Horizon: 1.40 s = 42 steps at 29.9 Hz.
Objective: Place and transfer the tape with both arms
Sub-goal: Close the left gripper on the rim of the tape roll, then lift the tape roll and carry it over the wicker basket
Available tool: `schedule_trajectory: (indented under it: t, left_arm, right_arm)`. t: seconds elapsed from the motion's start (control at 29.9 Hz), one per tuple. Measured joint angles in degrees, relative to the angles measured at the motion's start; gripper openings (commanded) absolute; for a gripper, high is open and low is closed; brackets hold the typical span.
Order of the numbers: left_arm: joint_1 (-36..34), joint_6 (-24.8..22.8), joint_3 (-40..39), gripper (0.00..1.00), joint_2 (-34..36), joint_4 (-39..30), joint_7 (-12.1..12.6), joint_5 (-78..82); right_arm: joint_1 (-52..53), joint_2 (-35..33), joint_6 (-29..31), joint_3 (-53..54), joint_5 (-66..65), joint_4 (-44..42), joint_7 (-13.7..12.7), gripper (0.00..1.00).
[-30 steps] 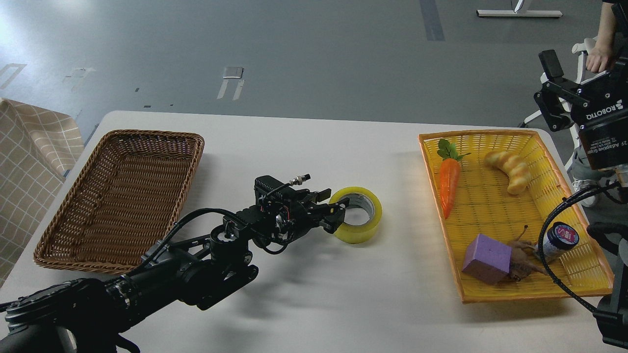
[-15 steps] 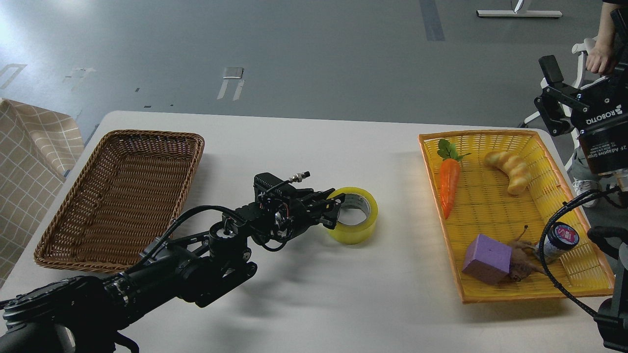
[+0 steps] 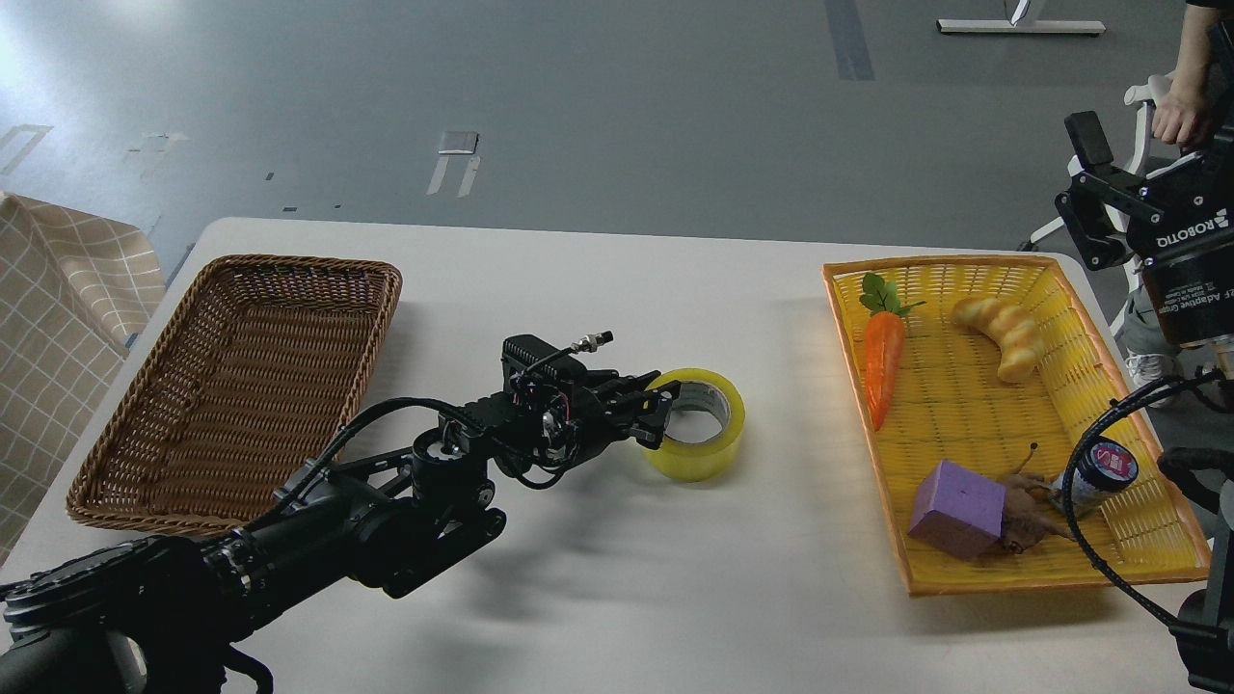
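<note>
The tape (image 3: 711, 455), a yellow roll with a grey core, lies flat near the middle of the white table (image 3: 598, 289). My left arm reaches in from the lower left. Its gripper (image 3: 657, 416) is at the roll's left wall, one finger inside the core and one outside, closed on the wall. My right gripper (image 3: 1082, 188) hangs open and empty at the far right, above and beyond the yellow basket.
A brown wicker basket (image 3: 386, 280) lies at the left. A yellow basket (image 3: 874, 463) at the right holds a carrot (image 3: 882, 361), bread (image 3: 1003, 337), a purple block (image 3: 956, 509) and a dark-lidded jar (image 3: 1099, 472). A person's hand (image 3: 1176, 116) is at the top right.
My left gripper's fingers closed on the tape's left wall, and the roll shifted slightly left. My right gripper drifted a little to the right.
</note>
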Motion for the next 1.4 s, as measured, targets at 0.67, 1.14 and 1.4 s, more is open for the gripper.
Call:
schedule_trajectory:
  t: [0.67, 1.14, 1.4]
  left_arm:
    - [-4.36, 0.68, -0.87, 0.20, 21.03, -10.75, -1.91, -2.66]
    - [-5.35, 2.64, -0.62, 0.20, 41.90, -18.24, -7.65, -13.45]
    - [-0.16, 7.32, -0.12, 0.20, 51.40, -17.50, -10.62, -18.13]
  right_arm:
    - [-0.03, 0.20, 0.00, -0.04, 0.05, -0.34, -0.09, 1.00]
    - [-0.39, 0.60, 0.00, -0.73, 0.00, -0.58, -0.09, 1.00]
    - [-0.53, 0.54, 0.00, -0.76, 0.02, -0.34, -0.09, 1.00]
